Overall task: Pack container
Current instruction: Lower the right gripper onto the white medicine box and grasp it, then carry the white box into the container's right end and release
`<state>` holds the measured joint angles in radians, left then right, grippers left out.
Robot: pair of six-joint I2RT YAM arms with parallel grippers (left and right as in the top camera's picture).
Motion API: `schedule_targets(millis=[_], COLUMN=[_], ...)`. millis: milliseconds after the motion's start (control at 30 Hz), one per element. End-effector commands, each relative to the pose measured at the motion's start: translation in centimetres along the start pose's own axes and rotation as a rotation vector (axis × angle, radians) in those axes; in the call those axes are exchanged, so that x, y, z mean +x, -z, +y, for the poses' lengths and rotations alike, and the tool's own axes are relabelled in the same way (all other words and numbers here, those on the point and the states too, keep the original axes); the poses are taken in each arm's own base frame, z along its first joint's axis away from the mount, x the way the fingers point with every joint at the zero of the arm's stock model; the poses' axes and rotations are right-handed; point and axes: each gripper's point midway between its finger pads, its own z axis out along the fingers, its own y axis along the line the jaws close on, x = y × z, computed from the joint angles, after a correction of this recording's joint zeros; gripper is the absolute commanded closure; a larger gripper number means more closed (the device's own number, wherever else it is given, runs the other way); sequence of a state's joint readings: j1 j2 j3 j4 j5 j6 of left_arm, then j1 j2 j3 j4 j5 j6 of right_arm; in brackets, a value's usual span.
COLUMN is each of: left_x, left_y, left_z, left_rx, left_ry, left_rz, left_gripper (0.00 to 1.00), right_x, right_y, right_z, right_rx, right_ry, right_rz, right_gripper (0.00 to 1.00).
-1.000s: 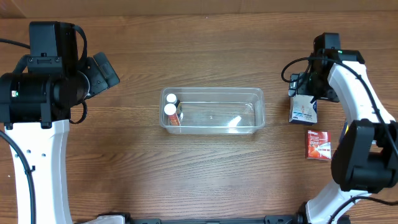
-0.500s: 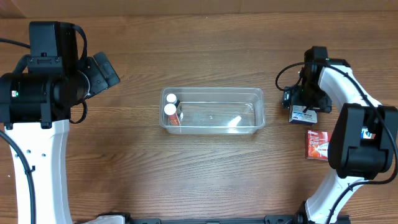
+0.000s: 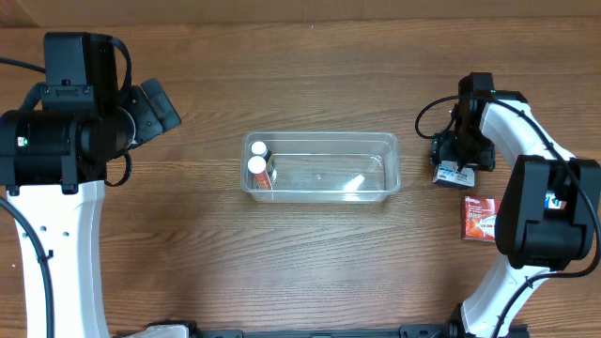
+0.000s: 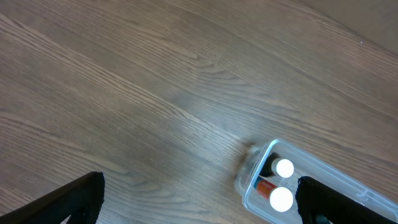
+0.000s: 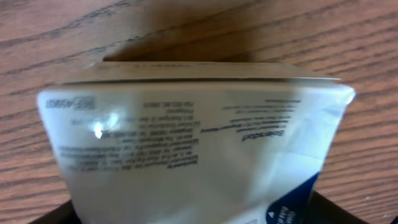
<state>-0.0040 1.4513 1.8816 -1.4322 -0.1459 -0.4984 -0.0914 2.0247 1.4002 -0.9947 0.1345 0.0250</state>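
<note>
The clear container (image 3: 324, 138) sits mid-table, with two white-capped bottles (image 3: 256, 165) standing at its left end; it also shows in the left wrist view (image 4: 249, 180). My right gripper (image 3: 459, 161) is down on a white and blue box (image 3: 454, 174) to the right of the container, its fingers against the box's sides. The box (image 5: 193, 143) fills the right wrist view and looks squeezed. My left gripper (image 4: 199, 208) is open and empty, raised over bare table left of the container.
A red packet (image 3: 481, 218) lies flat on the wood table (image 3: 310, 253), just in front of the white and blue box near the right arm's base. The left arm (image 3: 66, 131) hangs over the table's far left.
My right gripper came down and forward onto the white and blue box; the box has tilted and shifted slightly left. The left arm has not moved.
</note>
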Motion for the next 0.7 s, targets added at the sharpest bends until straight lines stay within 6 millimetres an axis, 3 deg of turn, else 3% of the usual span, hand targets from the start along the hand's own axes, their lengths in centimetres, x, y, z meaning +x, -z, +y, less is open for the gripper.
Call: schedule_targets(millis=[0, 133, 267, 433, 533, 667], left_x=[0.0, 0.0, 0.0, 0.0, -0.1, 0.0], left_y=[-0.1, -0.1, -0.1, -0.1, -0.1, -0.1], left_z=[0.0, 0.0, 0.0, 0.0, 0.0, 0.0], left_rx=[0.005, 0.005, 0.005, 0.005, 0.005, 0.005], left_ry=[-0.001, -0.001, -0.001, -0.001, -0.001, -0.001], left_rz=[0.003, 0.003, 0.003, 0.002, 0.002, 0.002], left_gripper=[0.0, 0.0, 0.0, 0.0, 0.0, 0.0], right_x=[-0.3, -1.0, -2.1, -2.6, -1.3, 1.7], right_y=[0.1, 1.2, 5.0, 13.4, 18.7, 23.7], right_z=[-0.1, -0.2, 0.3, 1.8, 3.4, 6.9], right_rx=[-0.006, -0.008, -0.057, -0.2, -0.279, -0.34], right_ry=[-0.008, -0.02, -0.044, -0.035, 0.005, 0.12], right_rz=[-0.013, -0.033, -0.097, -0.238, -0.34, -0.436], right_gripper=[0.27, 0.31, 0.3, 0.29, 0.29, 0.3])
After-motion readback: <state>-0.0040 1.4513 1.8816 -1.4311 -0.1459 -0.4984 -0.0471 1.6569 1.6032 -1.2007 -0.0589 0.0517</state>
